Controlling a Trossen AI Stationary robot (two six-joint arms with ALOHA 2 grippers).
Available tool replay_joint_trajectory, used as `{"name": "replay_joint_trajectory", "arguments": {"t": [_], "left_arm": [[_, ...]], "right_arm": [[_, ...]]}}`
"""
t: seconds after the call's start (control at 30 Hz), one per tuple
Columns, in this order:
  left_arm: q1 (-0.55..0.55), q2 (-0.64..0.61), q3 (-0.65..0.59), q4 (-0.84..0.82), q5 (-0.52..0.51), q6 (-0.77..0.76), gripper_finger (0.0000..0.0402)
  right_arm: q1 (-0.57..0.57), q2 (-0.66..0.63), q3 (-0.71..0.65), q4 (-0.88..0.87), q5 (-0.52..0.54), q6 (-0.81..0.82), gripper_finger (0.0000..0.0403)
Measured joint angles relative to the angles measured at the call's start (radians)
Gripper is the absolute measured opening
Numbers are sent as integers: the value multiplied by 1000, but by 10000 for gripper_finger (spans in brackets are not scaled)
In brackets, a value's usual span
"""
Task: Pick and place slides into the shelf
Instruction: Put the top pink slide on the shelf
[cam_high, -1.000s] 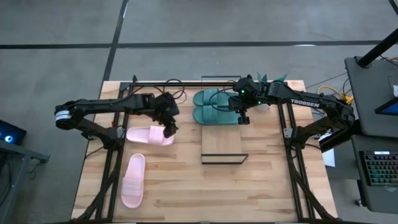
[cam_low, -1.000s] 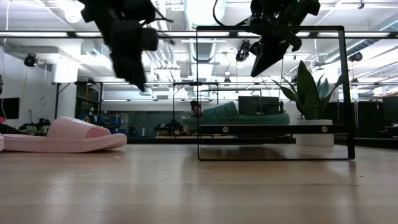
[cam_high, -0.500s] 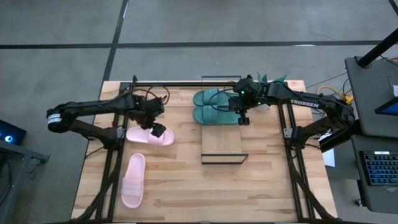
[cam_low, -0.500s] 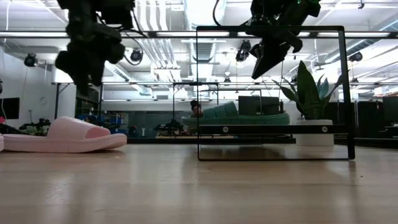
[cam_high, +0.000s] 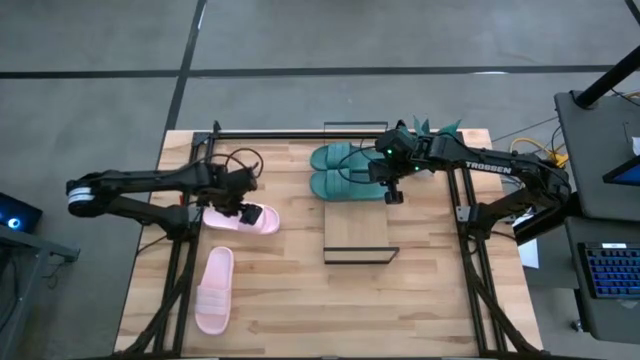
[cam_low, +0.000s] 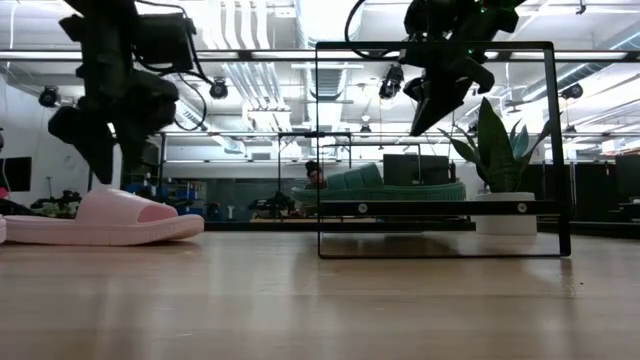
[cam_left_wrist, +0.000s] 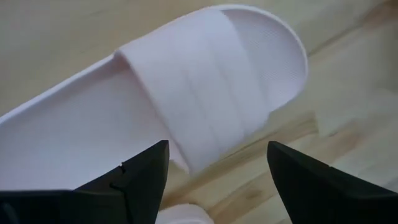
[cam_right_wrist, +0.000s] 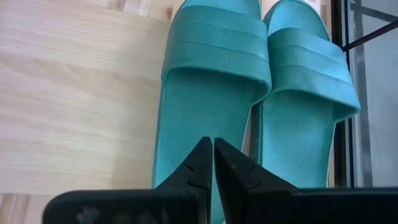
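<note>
One pale pink slide (cam_high: 240, 218) (cam_left_wrist: 205, 106) lies flat on the table's left side, and a second pink slide (cam_high: 214, 290) lies nearer the near edge. My left gripper (cam_high: 250, 212) (cam_low: 100, 170) (cam_left_wrist: 217, 186) is open just above the first one, its fingers on either side of the strap near the toe end. Two teal slides (cam_high: 345, 170) (cam_right_wrist: 249, 81) rest side by side on the far part of the shelf (cam_high: 357, 232) (cam_low: 420, 207). My right gripper (cam_high: 393, 195) (cam_low: 418, 118) (cam_right_wrist: 213, 158) hangs shut above them, touching nothing.
The near half of the shelf plank is bare wood. Its thin dark frame (cam_low: 552, 150) stands up around it. The arms' dark support frames run along the table's left side (cam_high: 180, 270) and right side (cam_high: 470, 270). A potted plant (cam_low: 495, 170) stands on the table near the far edge.
My left gripper has moved away from the shelf toward the table's left edge and come down to just above the pink slide's strap. The slides have not moved.
</note>
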Motion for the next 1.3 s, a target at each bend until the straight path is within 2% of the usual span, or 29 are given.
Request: {"name": "replay_joint_trajectory", "arguments": {"t": [0.33,0.57,0.83,1.07,1.3], "left_arm": [[0,72,-56,22,-12,33,256],[15,91,-110,161,65,59,236],[21,85,-134,219,118,130,156],[20,56,-133,304,267,414,22],[21,42,-78,310,272,513,3]], "right_arm": [[0,0,8,1,0,0,9],[0,0,8,2,0,0,9],[0,0,8,3,0,0,9],[0,0,8,5,0,1,9],[9,0,8,45,5,-40,9]]}}
